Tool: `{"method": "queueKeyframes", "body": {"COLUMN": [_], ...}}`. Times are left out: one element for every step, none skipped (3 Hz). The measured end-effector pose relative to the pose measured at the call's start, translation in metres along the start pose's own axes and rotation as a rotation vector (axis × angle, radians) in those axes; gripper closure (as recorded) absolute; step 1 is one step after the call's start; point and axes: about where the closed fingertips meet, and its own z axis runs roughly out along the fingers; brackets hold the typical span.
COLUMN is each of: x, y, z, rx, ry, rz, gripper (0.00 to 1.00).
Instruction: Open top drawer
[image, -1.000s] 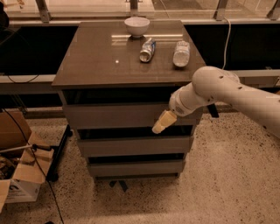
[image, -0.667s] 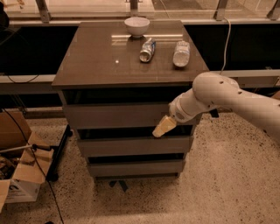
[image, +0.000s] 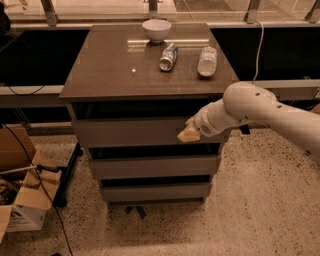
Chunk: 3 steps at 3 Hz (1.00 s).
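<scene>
The top drawer is the wide flat grey-brown front panel just under the cabinet's tabletop, with a dark gap above it. It sits roughly flush with the cabinet. My gripper is at the end of the white arm, which reaches in from the right. Its tan tip is against the right part of the drawer's front panel, near the lower edge. The two shorter drawers, the middle and the bottom, are below it.
On the tabletop stand a white bowl, a can lying on its side and a lying plastic bottle. Open cardboard boxes and cables lie on the floor at the left. A railing and windows run behind.
My gripper dipped slightly, then rose and now sits a little higher on the top drawer's front. The drawer has not visibly moved.
</scene>
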Motion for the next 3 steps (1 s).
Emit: {"method": "queueKeyframes", "body": {"x": [-0.021, -0.030, -0.028], "y": [-0.018, -0.029, -0.028], "z": [-0.026, -0.029, -0.019], "rx": [0.083, 0.097, 0.076], "ry": [-0.068, -0.088, -0.081], "rz": [-0.024, -0.030, -0.022], "gripper": [0.16, 0.00, 0.00]}}
